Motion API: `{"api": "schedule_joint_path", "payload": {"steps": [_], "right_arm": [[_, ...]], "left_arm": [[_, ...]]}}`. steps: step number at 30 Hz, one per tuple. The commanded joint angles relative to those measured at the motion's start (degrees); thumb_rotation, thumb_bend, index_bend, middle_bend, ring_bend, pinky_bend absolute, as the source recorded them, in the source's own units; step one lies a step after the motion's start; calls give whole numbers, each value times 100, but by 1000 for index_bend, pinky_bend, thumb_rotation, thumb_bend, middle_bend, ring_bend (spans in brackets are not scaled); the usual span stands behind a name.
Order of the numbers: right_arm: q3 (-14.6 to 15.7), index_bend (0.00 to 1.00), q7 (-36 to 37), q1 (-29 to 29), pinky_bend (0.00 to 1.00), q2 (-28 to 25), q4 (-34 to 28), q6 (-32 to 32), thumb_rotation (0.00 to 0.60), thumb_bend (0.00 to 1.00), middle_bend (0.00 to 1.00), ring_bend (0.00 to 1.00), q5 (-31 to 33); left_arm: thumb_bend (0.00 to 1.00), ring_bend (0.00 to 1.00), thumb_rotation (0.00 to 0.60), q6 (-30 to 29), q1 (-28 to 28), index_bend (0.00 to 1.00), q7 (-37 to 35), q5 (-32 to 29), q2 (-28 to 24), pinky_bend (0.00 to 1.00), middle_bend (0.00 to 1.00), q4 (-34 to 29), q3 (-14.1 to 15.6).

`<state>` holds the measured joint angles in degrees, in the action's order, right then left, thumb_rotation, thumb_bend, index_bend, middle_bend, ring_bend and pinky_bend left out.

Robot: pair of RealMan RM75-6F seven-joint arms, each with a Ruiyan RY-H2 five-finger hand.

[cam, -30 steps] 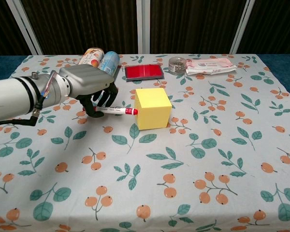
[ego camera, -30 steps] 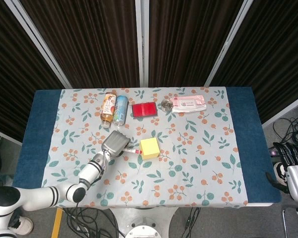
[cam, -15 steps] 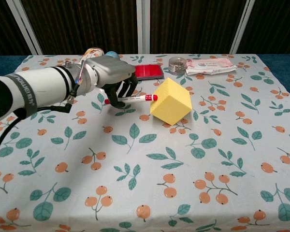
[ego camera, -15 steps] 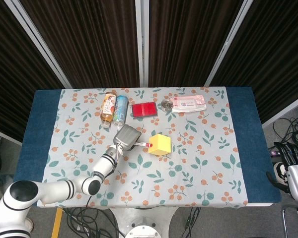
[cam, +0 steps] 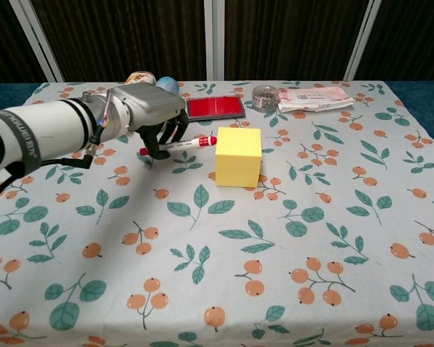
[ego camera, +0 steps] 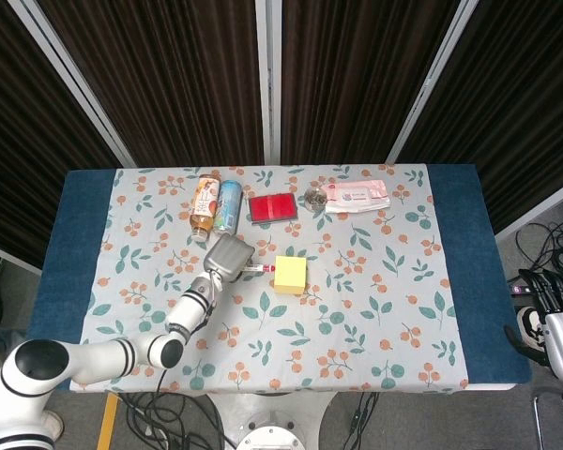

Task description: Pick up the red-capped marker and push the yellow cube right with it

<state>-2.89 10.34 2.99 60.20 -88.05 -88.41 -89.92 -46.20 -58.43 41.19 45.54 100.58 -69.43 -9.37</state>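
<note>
Red at its capped tip, the marker [cam: 178, 144] is held off the cloth in the left hand [cam: 146, 112], whose fingers [cam: 161, 139] wrap its white barrel; in the head view the same hand [ego camera: 226, 258] shows with the marker [ego camera: 255, 268] poking out toward the right. The cap end sits just beside the left face of the yellow cube [cam: 238, 155], with a thin gap showing in the chest view, though I cannot tell whether they touch. The cube [ego camera: 290, 276] stands flat near the middle of the table [ego camera: 80, 246], on the floral tablecloth [cam: 333, 238].

Along the far edge lie a peach drink bottle [ego camera: 204, 202] and a blue can [ego camera: 228, 206] side by side, then a red flat case [ego camera: 273, 207], a small round glass jar [ego camera: 313, 197] and a pink packet of wipes [ego camera: 357, 196] touching or nearly touching the jar.

The right hand [ego camera: 554, 298] hangs off the table's right edge, well apart from everything, its dark fingers slightly curled and holding nothing, as far as the small view shows
</note>
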Motion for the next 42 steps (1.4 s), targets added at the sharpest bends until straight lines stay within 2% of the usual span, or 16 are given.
{"api": "schedule_joint_path", "payload": {"steps": [1, 8, 12, 19, 20, 23, 25, 28, 31, 36, 39, 42], "right_arm": [[0, 0, -9, -1, 0, -7, -12, -19, 600, 197, 106, 0, -18], [-8, 0, -16, 10, 0, -30, -38, -39, 600, 197, 106, 0, -54], [0, 0, -25, 47, 0, -4, -44, -5, 600, 197, 106, 0, -98], [9, 0, -106, 122, 0, 41, -95, 50, 600, 197, 106, 0, -180], [9, 0, -115, 119, 0, 37, -101, 47, 600, 197, 106, 0, -176], [2, 0, -118, 102, 0, 15, -120, 31, 600, 197, 106, 0, -136], [3, 0, -115, 85, 0, 2, -122, 18, 600, 197, 106, 0, -115], [9, 0, -94, 64, 0, -7, -113, -4, 600, 196, 106, 0, -105], [9, 0, -65, 50, 0, -16, -91, -27, 600, 196, 106, 0, -100], [-4, 0, -19, 60, 0, -23, -55, -8, 600, 197, 106, 0, -72], [-17, 0, -10, 96, 0, -5, -38, 42, 600, 197, 104, 0, -61], [-20, 0, -23, 116, 0, 14, -22, 67, 600, 197, 94, 0, -60]], "left_arm": [[521, 535, 600, -253, 248, 680, -133, 144, -296, 617, 732, -257, 167], [519, 533, 600, -893, 980, 674, -587, 718, -978, 616, 723, -665, 651], [517, 526, 600, -1049, 1311, 654, -790, 978, -1159, 610, 700, -688, 915], [510, 489, 600, -1023, 1456, 575, -717, 1085, -1100, 607, 649, -808, 985], [502, 458, 600, -1019, 1455, 534, -652, 1048, -1110, 596, 614, -876, 972], [468, 321, 600, -978, 1427, 305, -371, 826, -1238, 508, 450, -1200, 930], [441, 262, 600, -1041, 1430, 220, -189, 660, -1344, 453, 366, -1415, 891], [411, 236, 600, -1272, 1531, 193, -179, 642, -1518, 419, 316, -1649, 845], [393, 234, 600, -1669, 1812, 193, -588, 883, -1755, 416, 306, -1748, 805], [344, 234, 600, -2331, 2477, 193, -1868, 1449, -2189, 409, 263, -1490, 784], [264, 210, 600, -2657, 2861, 193, -2650, 1775, -2386, 365, 259, -1210, 810], [198, 189, 600, -3085, 3251, 196, -3024, 2018, -2533, 329, 255, -1037, 885]]}}
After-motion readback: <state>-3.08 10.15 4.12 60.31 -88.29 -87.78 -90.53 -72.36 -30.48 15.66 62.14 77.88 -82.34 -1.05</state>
